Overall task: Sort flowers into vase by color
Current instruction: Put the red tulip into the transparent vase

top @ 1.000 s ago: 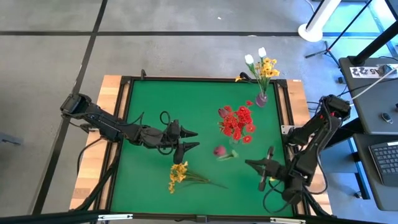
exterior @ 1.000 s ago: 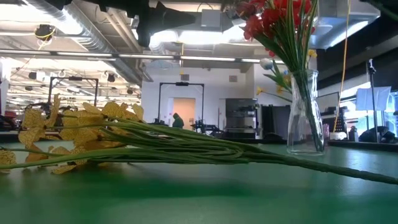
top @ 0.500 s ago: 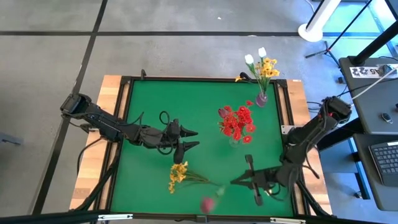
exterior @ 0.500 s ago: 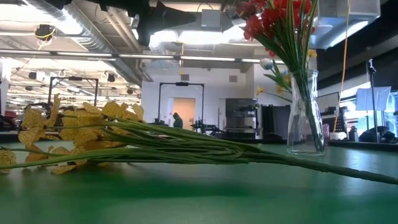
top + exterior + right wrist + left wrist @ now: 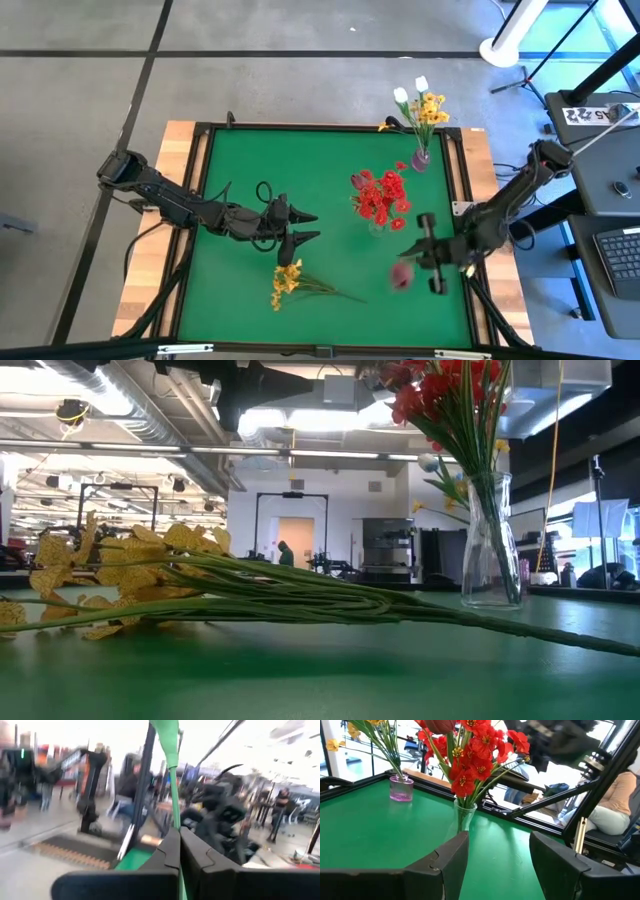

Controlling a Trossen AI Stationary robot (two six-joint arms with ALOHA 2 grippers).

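Green felt table (image 5: 250, 160) with a black frame and wooden edges, grey floor around, desk with a keyboard (image 5: 618, 255) off to the right. Left gripper (image 5: 308, 225) hovers over the mat's left-centre, fingers half open with nothing between them; left wrist view confirms the gap and looks straight at the clear vase (image 5: 463, 815). Right gripper (image 5: 420, 255) is over the right side of the mat, just below the red bunch, jaws pinched tight on a thin green stem (image 5: 172, 780); that stem ends in a blurred dark pink bud (image 5: 401, 276) hanging out toward the mat's centre. Right wrist view is heavily smeared, only the stem between the closed fingers (image 5: 160, 860) reads.

Red flowers (image 5: 380, 197) stand in the clear vase, right of centre, near the right gripper and close to the pink bud. Purple vase (image 5: 421, 158) sits at the far right corner of the mat, holding yellow sprays (image 5: 432, 108) and two white tulips (image 5: 410, 90). Loose yellow bunch (image 5: 288, 282) lies flat on the near part of the mat, stems pointing right, just below the left gripper. In the low view its stems (image 5: 300, 600) stretch across the foreground and the clear vase with red blooms (image 5: 440, 400) stands behind on the right; only the left gripper is visible there, at the top edge. Beyond the table a person in a tan top (image 5: 615, 800) sits at the side.
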